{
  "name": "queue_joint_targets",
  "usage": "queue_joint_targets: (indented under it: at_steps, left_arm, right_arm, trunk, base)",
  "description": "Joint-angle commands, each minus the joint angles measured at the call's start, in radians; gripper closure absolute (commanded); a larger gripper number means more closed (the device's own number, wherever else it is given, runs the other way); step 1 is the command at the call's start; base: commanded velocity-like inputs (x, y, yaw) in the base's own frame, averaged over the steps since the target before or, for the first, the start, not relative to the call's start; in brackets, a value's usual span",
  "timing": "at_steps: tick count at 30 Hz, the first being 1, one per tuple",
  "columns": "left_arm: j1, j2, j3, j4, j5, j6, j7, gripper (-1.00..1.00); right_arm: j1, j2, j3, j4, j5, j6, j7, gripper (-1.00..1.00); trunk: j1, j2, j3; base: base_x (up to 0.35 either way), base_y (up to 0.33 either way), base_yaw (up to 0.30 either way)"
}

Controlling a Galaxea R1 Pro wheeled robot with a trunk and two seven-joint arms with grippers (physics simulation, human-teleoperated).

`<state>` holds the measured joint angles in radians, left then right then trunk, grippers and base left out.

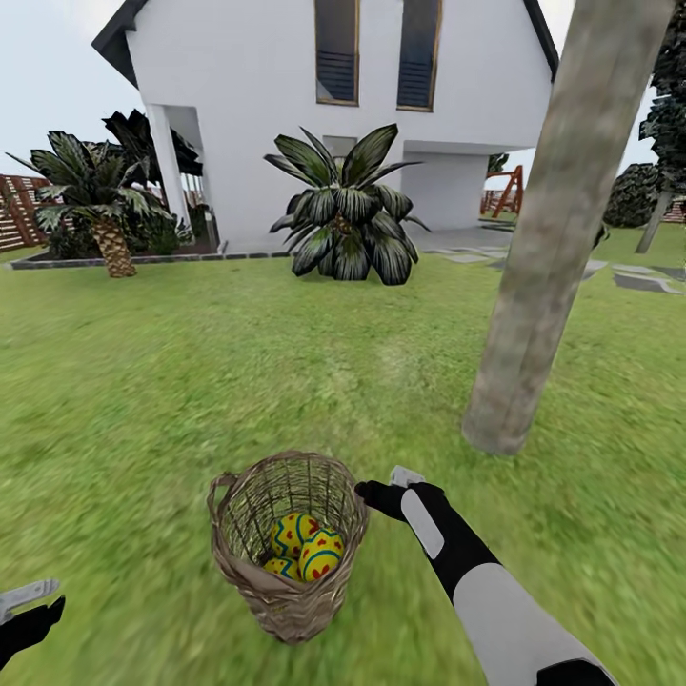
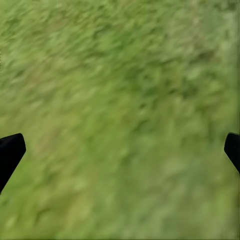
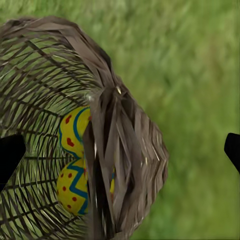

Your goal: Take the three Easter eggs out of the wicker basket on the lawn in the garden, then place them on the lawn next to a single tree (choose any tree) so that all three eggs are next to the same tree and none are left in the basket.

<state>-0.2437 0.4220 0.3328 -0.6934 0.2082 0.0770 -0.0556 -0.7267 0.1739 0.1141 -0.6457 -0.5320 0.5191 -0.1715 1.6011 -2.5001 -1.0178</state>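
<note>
At the far left we saw a slat fence (image 1: 19, 211) and a short palm (image 1: 95, 205) at the edge of the lawn (image 1: 191, 362), with the white house (image 1: 286, 105) behind and a broad dark-leaved bush (image 1: 348, 210) in front of its wall. Low in the left corner of the head view sat our left gripper (image 1: 27, 610), well apart from the basket; in its wrist view its two dark fingertips (image 2: 11, 152) stood wide apart over bare grass, holding nothing. Further right, the basket (image 1: 286, 548) stood upright on the lawn, and we saw the eggs (image 1: 307, 550) lying together at its bottom, yellow with blue zigzags and red dots; we could make out at least two clearly, a third only as a sliver. Just beside the basket's right rim was our right gripper (image 1: 381, 491), at rim height and outside the weave; whether it touched the rim we could not tell. Its wrist view looked down into the basket (image 3: 115, 150) from above, with two eggs (image 3: 75, 160) showing through the open mouth, partly hidden by the near rim; the fingertips (image 3: 10, 155) at each edge were spread wide and empty. To the right and beyond the arm rose the tree (image 1: 557, 238), its thick mottled trunk leaning, near the basket. Grey paving stones (image 1: 643, 279) lay past it.
</note>
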Motion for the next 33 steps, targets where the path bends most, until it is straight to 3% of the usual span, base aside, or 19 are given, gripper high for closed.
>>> queue_joint_targets:
  at_steps: [1,33]
  left_arm:
    - [0.0,0.0,0.003,-0.001,0.01,0.007,-0.006,-1.0]
    - [0.0,0.0,0.003,0.003,0.011,0.007,-0.007,-1.0]
  right_arm:
    - [0.0,-0.001,0.004,-0.002,-0.011,0.002,-0.009,-1.0]
    - [0.0,-0.001,0.004,-0.002,-0.011,0.001,-0.009,-1.0]
  trunk:
    - [-0.001,0.0,0.003]
    - [-0.12,0.217,0.104]
  base:
    - [0.0,0.0,0.0]
    - [0.0,0.0,0.0]
